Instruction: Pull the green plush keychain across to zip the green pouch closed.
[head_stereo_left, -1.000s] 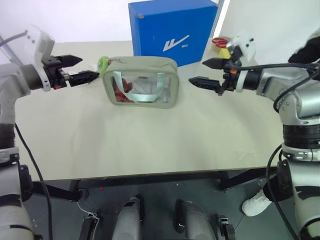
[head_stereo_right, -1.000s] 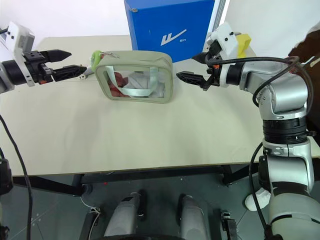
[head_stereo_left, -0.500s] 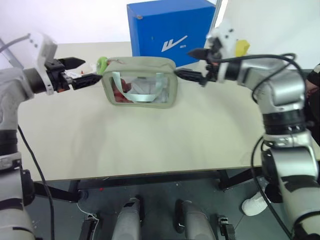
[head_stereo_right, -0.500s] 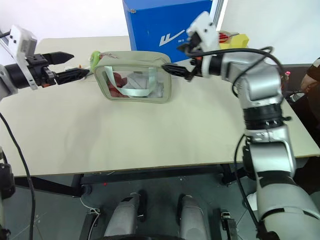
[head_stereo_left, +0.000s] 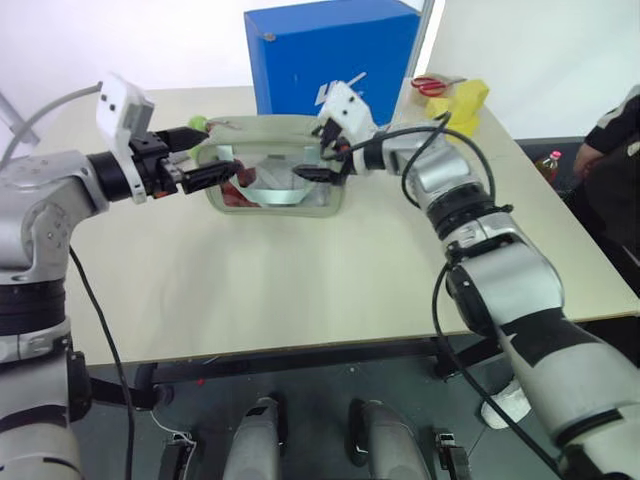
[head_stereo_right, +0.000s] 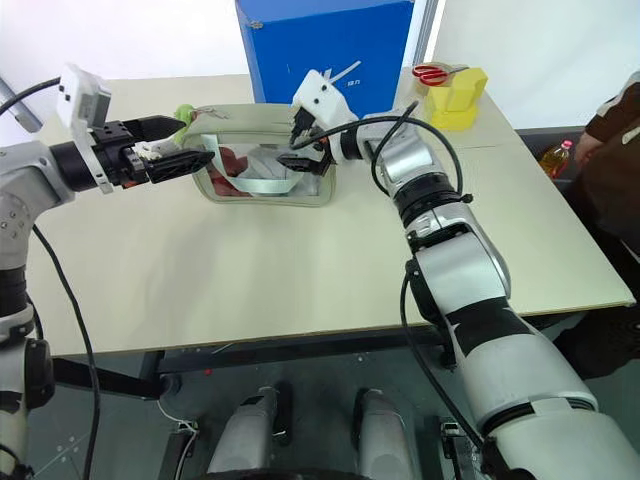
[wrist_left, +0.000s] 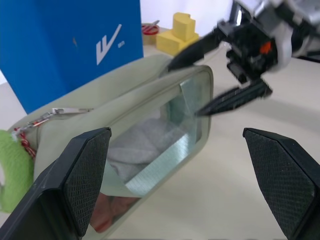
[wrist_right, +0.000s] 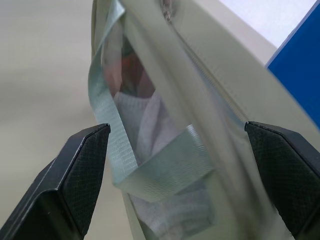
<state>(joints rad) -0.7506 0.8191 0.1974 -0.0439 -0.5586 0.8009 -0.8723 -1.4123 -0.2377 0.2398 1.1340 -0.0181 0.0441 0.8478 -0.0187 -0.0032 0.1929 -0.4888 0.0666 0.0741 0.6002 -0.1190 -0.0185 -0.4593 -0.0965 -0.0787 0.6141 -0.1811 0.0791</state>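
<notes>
At the left of the left eye view, the left gripper (head_stereo_left: 195, 157) reaches in level toward the centre, its 2 black fingers spread wide and holding nothing. Just beyond its fingertips, in the upper left of centre, sits the green plush keychain (head_stereo_left: 199, 124), a small lime fuzzy charm at the left end of the green pouch (head_stereo_left: 272, 177). The pouch stands upright on the pale table (head_stereo_left: 300, 270) in the upper middle of the frame, its clear window facing the camera with red and pale contents inside. A blue box (head_stereo_left: 330, 55) stands directly behind it.

Right of centre, the right gripper (head_stereo_left: 318, 152) points leftward at the pouch's upper right end, fingers also wide apart, 1 above the top edge and 1 in front of the window. It is very near the fabric; contact cannot be confirmed. In the upper right lie a yellow block (head_stereo_left: 461, 100) and red scissors (head_stereo_left: 436, 84).

To do this step well, the right gripper should probably pinch the pouch's right end firmly as an anchor. The left should then close on the charm itself, not the pouch fabric, and draw it along the zipper line toward the right, keeping the pull parallel to the top edge so the pouch does not tip or slide.
</notes>
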